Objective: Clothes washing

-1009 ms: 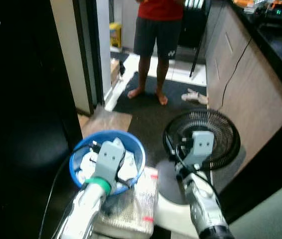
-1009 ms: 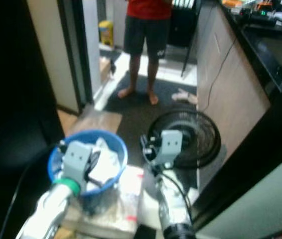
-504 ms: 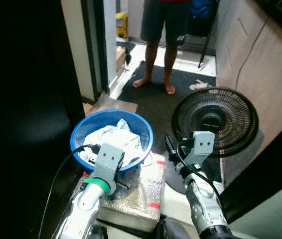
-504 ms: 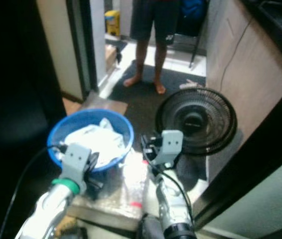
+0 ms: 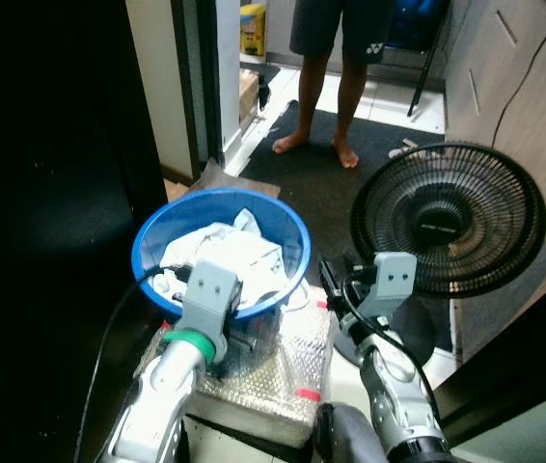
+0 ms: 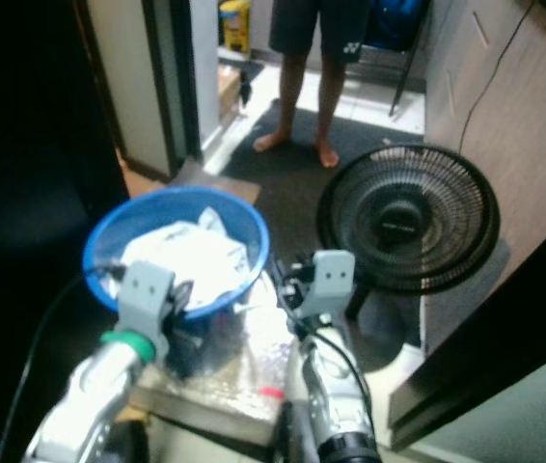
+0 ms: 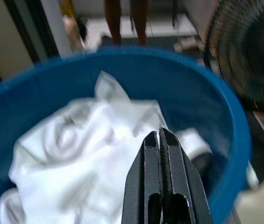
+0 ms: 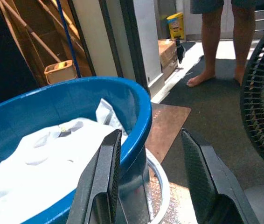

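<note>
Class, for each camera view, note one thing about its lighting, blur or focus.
Left eye: sharp, with a black unlit left side. Right eye: softer, glare on the plastic-wrapped box. Left wrist: blurred white clothes, crisp left gripper. Right wrist: evenly lit, blue basin in focus.

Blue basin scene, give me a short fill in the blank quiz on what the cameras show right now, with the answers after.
1. The blue basin holds crumpled clothes coloured ____.
2. The left claw has its fingers ____ above the clothes.
3. The right claw, fingers open, is at the basin's rim, and on its other side stands a black ____.
4. Beyond the basin, a person stands on a dark ____.

Missing words: white; shut; fan; mat
</note>
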You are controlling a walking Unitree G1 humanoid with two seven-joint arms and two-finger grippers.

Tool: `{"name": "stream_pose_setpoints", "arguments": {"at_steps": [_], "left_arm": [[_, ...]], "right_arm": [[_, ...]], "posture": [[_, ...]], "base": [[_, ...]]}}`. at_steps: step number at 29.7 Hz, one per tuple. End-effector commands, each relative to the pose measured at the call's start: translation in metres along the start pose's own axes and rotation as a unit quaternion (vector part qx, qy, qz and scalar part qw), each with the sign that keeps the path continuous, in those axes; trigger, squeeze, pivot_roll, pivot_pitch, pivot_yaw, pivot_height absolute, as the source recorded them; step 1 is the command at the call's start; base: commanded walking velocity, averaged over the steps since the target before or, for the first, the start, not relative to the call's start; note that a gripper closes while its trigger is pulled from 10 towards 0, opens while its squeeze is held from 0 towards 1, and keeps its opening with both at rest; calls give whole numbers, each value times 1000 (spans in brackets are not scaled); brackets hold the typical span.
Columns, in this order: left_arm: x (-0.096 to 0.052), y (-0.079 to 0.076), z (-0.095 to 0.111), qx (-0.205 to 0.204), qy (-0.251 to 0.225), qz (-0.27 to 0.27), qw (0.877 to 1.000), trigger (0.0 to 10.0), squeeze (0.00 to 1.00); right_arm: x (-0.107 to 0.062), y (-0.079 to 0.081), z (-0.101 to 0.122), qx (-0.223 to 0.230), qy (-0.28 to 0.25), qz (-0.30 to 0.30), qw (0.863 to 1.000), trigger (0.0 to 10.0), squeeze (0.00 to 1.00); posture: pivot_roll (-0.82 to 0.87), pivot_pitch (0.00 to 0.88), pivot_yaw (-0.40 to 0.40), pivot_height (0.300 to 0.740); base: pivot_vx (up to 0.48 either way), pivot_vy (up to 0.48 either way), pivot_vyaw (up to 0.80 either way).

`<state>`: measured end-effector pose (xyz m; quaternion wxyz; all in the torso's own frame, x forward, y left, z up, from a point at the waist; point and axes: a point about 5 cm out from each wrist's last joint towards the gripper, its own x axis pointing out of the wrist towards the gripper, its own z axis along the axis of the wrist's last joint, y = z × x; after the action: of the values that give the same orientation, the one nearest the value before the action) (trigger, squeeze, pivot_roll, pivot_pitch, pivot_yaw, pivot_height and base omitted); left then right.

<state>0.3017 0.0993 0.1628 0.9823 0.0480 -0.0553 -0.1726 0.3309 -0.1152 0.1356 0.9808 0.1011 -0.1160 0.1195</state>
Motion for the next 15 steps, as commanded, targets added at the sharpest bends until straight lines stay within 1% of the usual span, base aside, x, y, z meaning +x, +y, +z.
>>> {"name": "stream_pose_setpoints", "arguments": {"at_steps": [1,2,3,4,5,8,9,11,12,13,15], "left_arm": [[2,1,12,-11,-13,0,1000,10000,0],[2,1,12,-11,-13,0,1000,10000,0],[5,3,24,-14,-30,3,999,10000,0],[7,4,32,-17,-40,5,999,10000,0],[11,7,51,-20,-68,7,997,10000,0],[11,8,55,-21,-74,7,997,10000,0],[12,8,60,-17,-80,5,997,10000,0],[13,4,67,2,-83,-4,997,10000,0],[13,4,67,2,-83,-4,997,10000,0],[14,3,71,11,-82,-7,997,10000,0],[14,3,71,11,-81,-7,997,10000,0]], "right_arm": [[1,0,7,6,-10,-3,1000,10000,0],[1,0,7,6,-10,-3,1000,10000,0],[5,3,16,10,-28,1,1000,10000,0],[7,5,23,13,-40,4,999,10000,0],[15,11,44,20,-76,16,997,10000,0],[16,13,48,21,-83,19,996,10000,0],[18,15,54,18,-94,26,995,10000,0],[22,20,64,15,-109,36,993,10000,0],[22,20,64,15,-109,36,993,10000,0],[24,23,68,14,-115,41,992,10000,0],[24,23,69,14,-116,41,992,10000,0]], "posture": [[57,96,0,520],[57,96,0,520],[57,97,1,515],[57,97,1,510],[57,98,3,500],[57,98,3,495],[57,100,5,490],[58,103,5,486],[58,103,5,486],[56,105,6,486],[56,105,6,486]], "base": [[0,0,0],[0,0,0],[0,0,0],[0,0,0],[0,0,0],[0,0,0],[0,0,0],[0,0,0],[0,0,0],[0,0,0],[0,0,0]]}}
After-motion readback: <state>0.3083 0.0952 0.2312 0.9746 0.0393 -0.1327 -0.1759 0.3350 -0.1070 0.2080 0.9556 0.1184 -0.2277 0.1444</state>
